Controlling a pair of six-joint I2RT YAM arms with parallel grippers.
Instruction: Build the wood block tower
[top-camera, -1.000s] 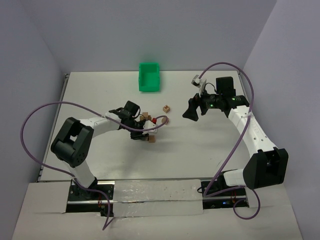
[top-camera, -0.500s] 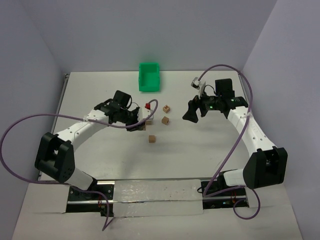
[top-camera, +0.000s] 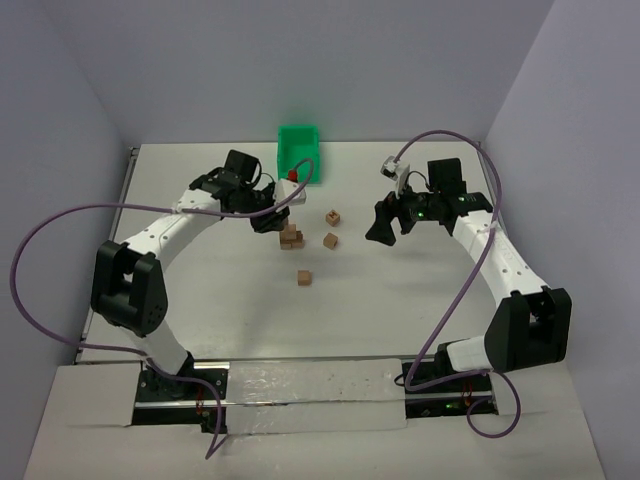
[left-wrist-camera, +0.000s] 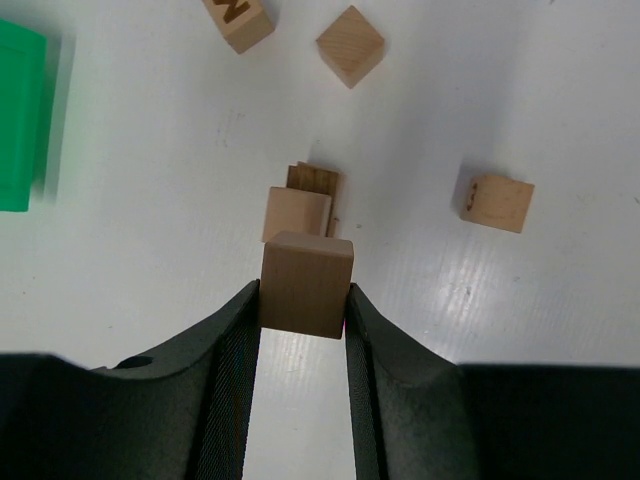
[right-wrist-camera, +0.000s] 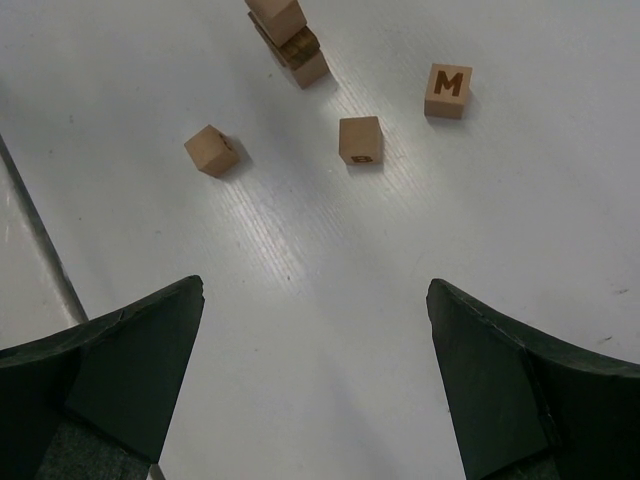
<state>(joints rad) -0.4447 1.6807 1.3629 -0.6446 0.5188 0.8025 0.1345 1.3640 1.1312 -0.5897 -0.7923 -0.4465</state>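
You have a white table boxed in by pale lilac walls; the green bin sits at its far edge, upper centre of the top view; purple cables loop off both arms.

The tower stands just left of centre in the top view, below the bin; three loose wood blocks lie near it, one marked M, one with a dark mark on its side, one plain and lower in the top view.

Your left gripper is clenched on a plain block, fingers pressed flat on its two sides; in the wrist view that block overlaps the near edge of the tower's top cube. Your right gripper is spread wide with nothing between its fingers, hovering right of centre, well apart from the blocks.

Against half a second ago, the left arm has swung toward the upper part of the frame, so the gripper now sits between bin and tower and the stack shows uncovered; the three loose blocks and the right arm have barely shifted.

From above, the held block is hard to pick out against the dark gripper; whether it touches the tower or hangs over it, you cannot tell; the tower's cube count is unclear; the M block and the bin are cut off at the left wrist frame's edges.
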